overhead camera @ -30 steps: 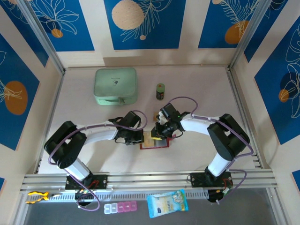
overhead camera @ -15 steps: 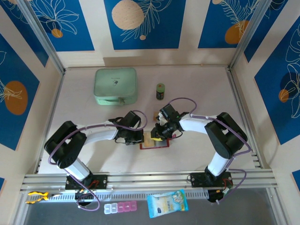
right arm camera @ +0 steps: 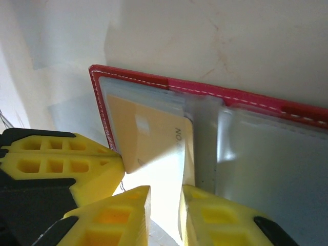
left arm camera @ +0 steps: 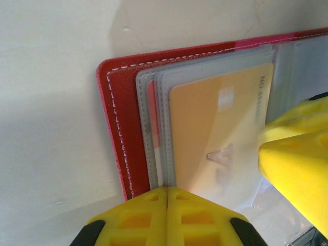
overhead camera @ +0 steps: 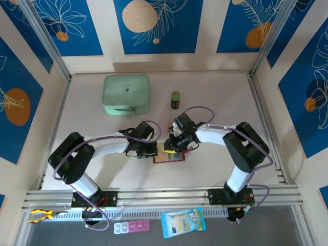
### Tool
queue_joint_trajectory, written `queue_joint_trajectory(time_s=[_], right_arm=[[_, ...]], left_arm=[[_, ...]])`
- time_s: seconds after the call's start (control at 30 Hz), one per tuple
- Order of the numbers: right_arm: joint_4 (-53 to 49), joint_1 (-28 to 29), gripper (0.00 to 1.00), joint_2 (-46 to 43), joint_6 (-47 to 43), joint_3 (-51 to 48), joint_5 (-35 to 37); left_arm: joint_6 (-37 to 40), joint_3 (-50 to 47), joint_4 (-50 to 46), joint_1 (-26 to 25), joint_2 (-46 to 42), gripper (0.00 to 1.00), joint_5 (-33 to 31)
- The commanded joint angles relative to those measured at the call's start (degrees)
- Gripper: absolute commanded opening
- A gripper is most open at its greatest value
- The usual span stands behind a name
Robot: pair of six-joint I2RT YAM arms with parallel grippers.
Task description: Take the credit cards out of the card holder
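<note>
Right arm [overhead camera: 246,148] elbow has stayed put; holder [overhead camera: 169,155] lies open mid-table [overhead camera: 215,97]. Left gripper [left arm camera: 166,197] tips pressed together over holder's sleeve edge. Right gripper [right arm camera: 164,205] slightly spread at yellow card [left arm camera: 215,138] edge. Pale tabletop; mint case [overhead camera: 126,94] and small jar [overhead camera: 175,100] behind holder. Blue floral wall panels [overhead camera: 154,25].

The pale table [overhead camera: 215,102] carries a mint-green case [overhead camera: 126,94] far left, a small jar [overhead camera: 175,100] just right (green-lidded), and the opened card holder [overhead camera: 173,159] centre.
</note>
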Motion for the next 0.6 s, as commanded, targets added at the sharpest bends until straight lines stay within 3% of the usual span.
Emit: queue_joint_trajectory(time_s=[0.0, 0.57], right_arm=[[0.38, 0.32, 0.24, 1.27, -0.22, 1.40, -2.33], [-7.78, 0.67, 0.31, 0.67, -3.44, 4.55, 4.68]], left_arm=[[1.43, -0.51, -1.08, 0.46, 1.47, 0.02, -0.16], [1.64, -0.34, -1.48, 0.44, 1.55, 0.02, 0.01]])
